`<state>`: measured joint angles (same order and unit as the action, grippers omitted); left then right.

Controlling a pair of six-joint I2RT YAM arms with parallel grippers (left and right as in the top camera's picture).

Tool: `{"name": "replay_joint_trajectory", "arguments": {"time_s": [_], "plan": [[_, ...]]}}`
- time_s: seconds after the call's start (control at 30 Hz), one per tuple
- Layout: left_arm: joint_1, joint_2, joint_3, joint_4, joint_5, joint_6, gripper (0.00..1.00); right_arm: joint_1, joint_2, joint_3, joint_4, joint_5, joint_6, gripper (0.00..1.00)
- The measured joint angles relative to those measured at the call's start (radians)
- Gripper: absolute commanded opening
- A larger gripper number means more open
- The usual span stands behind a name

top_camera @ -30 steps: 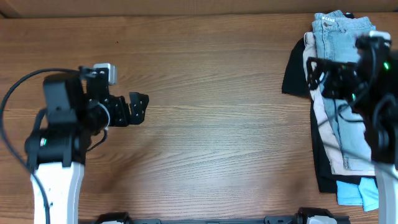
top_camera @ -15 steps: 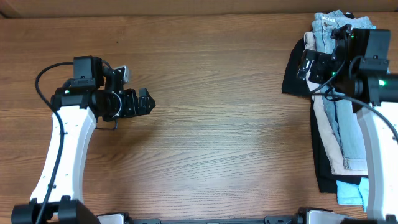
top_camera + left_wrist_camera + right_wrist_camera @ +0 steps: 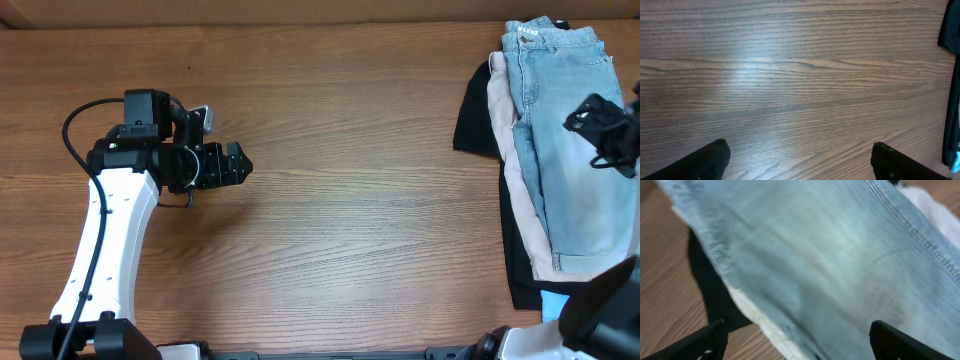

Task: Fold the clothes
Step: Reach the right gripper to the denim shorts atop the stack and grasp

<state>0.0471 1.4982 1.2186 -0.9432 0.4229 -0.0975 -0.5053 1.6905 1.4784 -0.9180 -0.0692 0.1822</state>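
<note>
The faded light-blue denim shorts [image 3: 560,140] lie lengthwise on top of a pile at the right edge of the wooden table [image 3: 350,220]. Their waistband is toward the far side and the legs run back toward the robot. A pair of beige shorts [image 3: 512,180] sticks out from under them along the left side, and a black garment [image 3: 475,120] spreads beneath both. A bright blue piece of cloth [image 3: 552,308] peeks out at the near end of the pile.

The right gripper [image 3: 590,118] hangs over the right half of the denim with its jaws spread wide and nothing between them. In the right wrist view its two fingers [image 3: 705,340] frame blurred denim — whether they touch the cloth is hard to tell.

The left gripper [image 3: 232,165] is well apart from the pile, over bare wood on the left side and pointing right — its jaws are likewise wide apart and empty.
</note>
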Motion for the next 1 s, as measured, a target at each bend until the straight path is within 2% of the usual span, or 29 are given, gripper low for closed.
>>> {"name": "replay_joint_trajectory", "arguments": {"time_s": [0.17, 0.43, 0.73, 0.9, 1.0], "plan": [[0.0, 0.0, 0.0, 0.001, -0.001, 0.0, 0.94, 0.012, 0.085, 0.0, -0.051, -0.02, -0.013, 0.83], [0.0, 0.0, 0.0, 0.008, -0.001, 0.0, 0.97, 0.116, 0.153, 0.0, -0.038, 0.043, -0.022, 0.82], [0.0, 0.0, 0.0, 0.058, -0.006, 0.0, 1.0, 0.161, 0.186, 0.0, 0.042, 0.063, -0.088, 0.8], [0.0, 0.0, 0.0, 0.08, -0.035, 0.0, 1.0, 0.174, 0.226, 0.0, 0.058, 0.074, -0.134, 0.74], [0.0, 0.0, 0.0, 0.082, -0.068, 0.001, 1.0, 0.173, 0.256, 0.0, 0.065, 0.09, -0.159, 0.62]]}}
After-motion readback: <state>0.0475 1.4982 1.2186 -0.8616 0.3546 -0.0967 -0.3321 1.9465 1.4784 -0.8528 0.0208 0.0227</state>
